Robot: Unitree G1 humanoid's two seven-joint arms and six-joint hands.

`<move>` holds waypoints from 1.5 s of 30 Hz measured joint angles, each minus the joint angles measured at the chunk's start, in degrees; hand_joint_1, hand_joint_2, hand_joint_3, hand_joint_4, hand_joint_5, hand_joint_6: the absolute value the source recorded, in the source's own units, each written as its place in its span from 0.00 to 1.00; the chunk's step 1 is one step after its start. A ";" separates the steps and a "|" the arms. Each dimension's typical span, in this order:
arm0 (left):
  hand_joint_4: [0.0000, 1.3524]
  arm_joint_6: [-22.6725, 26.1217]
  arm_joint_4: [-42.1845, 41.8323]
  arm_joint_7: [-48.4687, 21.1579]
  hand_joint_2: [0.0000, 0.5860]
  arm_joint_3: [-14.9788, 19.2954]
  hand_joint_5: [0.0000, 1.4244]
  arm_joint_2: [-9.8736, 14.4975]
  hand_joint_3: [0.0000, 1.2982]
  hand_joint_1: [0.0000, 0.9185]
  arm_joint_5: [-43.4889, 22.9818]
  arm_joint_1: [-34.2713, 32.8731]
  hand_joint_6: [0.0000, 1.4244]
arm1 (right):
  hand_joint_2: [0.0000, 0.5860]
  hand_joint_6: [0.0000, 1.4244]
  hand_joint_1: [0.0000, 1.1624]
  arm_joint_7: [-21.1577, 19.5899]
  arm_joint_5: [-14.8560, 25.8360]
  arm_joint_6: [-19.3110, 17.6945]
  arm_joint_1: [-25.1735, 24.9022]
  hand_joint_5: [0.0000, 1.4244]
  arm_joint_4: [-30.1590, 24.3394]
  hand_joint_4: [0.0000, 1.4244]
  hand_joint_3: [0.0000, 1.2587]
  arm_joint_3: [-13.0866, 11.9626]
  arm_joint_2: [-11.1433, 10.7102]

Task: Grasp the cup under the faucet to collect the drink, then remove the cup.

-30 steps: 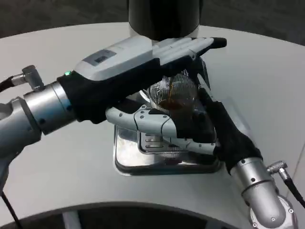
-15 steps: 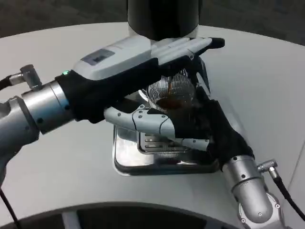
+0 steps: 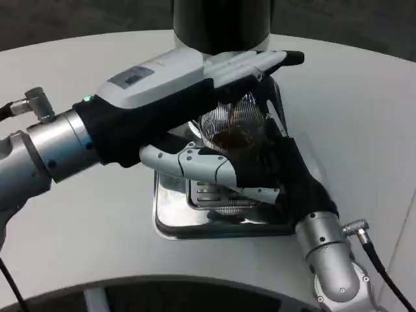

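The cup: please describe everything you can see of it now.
The cup is clear and ribbed, glass or plastic by its look, and stands upright over the metal drip tray, below the black dispenser. Dark brown drink fills its lower part. The right hand wraps around its near side. The left hand reaches over its rim, partly hiding it.

- The single head view looks steeply down from above and behind the arms onto the white table [image 3: 364, 104], facing forward toward the dark dispenser [image 3: 221, 23] at the picture's top edge.
- It sits close: the left hand [image 3: 195, 81] and right hand [image 3: 260, 172] take up the middle of the picture, with both forearms cut by the frame edges.
- Beyond the fingertips [image 3: 292, 57] of the left hand, the table's curved far rim and dark floor show.
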 measured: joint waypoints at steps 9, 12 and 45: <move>0.00 -0.07 -0.32 1.29 0.20 2.01 0.00 0.06 0.00 0.00 0.00 1.61 0.00 | 0.29 0.00 0.68 -1.84 -0.04 -0.79 -1.25 0.00 2.14 0.00 0.00 0.44 0.98; 0.00 -0.97 -0.83 3.99 0.22 4.45 0.00 -0.58 0.00 0.00 -0.27 3.80 0.00 | 0.29 0.00 0.68 -2.31 -0.03 -1.07 -1.33 0.00 2.37 0.00 0.00 0.55 1.06; 0.00 0.16 -6.23 8.06 0.27 15.34 0.00 -0.76 0.00 0.00 -8.50 16.58 0.00 | 0.15 0.92 0.97 -20.40 -4.49 -10.02 -3.75 0.68 11.50 0.58 0.54 0.79 5.54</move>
